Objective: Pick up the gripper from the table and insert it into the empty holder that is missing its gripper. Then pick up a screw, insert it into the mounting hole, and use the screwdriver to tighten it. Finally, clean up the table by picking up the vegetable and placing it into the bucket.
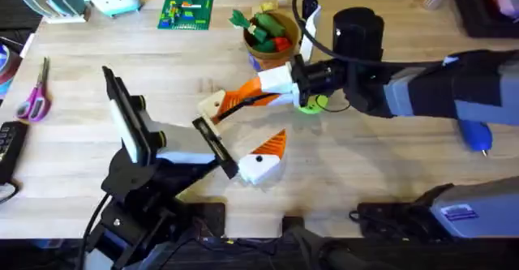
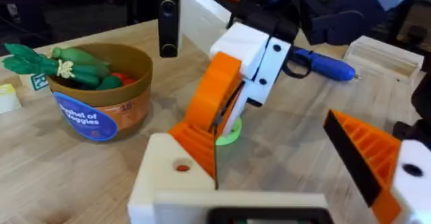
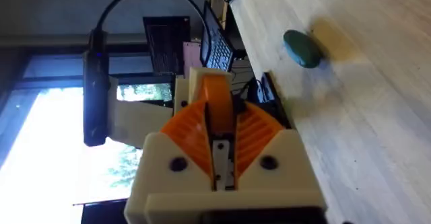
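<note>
From overhead: the right end effector (image 1: 258,90) reaches in from the right edge of the bench, its fingers pinched on the orange gripper wedge (image 1: 237,98). The wedge's tip touches the cream holder (image 1: 212,105) at mid-bench. The left end effector (image 1: 239,132) is spread wide with nothing clamped; the holder sits at one end of its rail. The bucket (image 1: 253,49), already carrying leafy toys, stands toward the far edge, and the screwdriver (image 1: 474,132) lies near the right edge.

On to the left wrist: the wedge (image 2: 196,143) lies against the holder (image 2: 165,177), beside its mounting hole. My read is that it should slide straight along the slot, kept level, with steady pressure and no twist. A lime disc (image 2: 229,133) sits just behind.

Over to the right wrist: white fingers (image 3: 269,163) are closed on the wedge (image 3: 215,93), and the teal vegetable (image 3: 302,48) lies apart on bare wood, waiting.

The bench is pale wood with scissors (image 1: 34,96) by the left edge. A window shows beyond.
</note>
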Controlling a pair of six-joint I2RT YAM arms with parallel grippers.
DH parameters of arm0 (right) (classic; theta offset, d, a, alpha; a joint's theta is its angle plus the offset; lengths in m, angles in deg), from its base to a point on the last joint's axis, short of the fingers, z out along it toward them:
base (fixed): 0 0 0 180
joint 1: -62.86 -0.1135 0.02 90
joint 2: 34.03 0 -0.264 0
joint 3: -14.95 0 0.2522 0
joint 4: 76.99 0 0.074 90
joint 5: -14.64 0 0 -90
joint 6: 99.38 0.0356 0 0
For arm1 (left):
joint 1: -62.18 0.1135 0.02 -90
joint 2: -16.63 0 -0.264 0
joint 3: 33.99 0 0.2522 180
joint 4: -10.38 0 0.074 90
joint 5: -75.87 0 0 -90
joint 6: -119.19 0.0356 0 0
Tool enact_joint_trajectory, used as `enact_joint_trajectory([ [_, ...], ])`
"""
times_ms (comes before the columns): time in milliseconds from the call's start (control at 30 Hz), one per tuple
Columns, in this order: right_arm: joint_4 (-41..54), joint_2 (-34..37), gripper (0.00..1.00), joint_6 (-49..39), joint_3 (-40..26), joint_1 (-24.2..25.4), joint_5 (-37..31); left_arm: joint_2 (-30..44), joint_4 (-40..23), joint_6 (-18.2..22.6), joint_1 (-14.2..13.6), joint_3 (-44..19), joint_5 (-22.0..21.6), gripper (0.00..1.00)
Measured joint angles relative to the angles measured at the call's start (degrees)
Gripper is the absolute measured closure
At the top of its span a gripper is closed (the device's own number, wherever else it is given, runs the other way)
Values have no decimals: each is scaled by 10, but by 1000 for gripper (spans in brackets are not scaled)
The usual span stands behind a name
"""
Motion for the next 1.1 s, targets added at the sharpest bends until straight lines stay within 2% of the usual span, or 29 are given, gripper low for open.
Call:
enact_joint_trajectory([
  [233,2,0,753,0,0,-1,3,0,0,1,0,0,9,8],
  [533,5,0,675,0,0,5,19,0,1,5,-2,0,18,8],
  [767,-16,0,642,2,0,5,21,-1,2,10,-6,0,42,8],
  [1000,-19,0,612,7,0,5,22,-1,2,12,-7,0,47,8],
  [1100,-20,0,560,6,0,11,24,-1,2,12,-7,0,49,8],
])
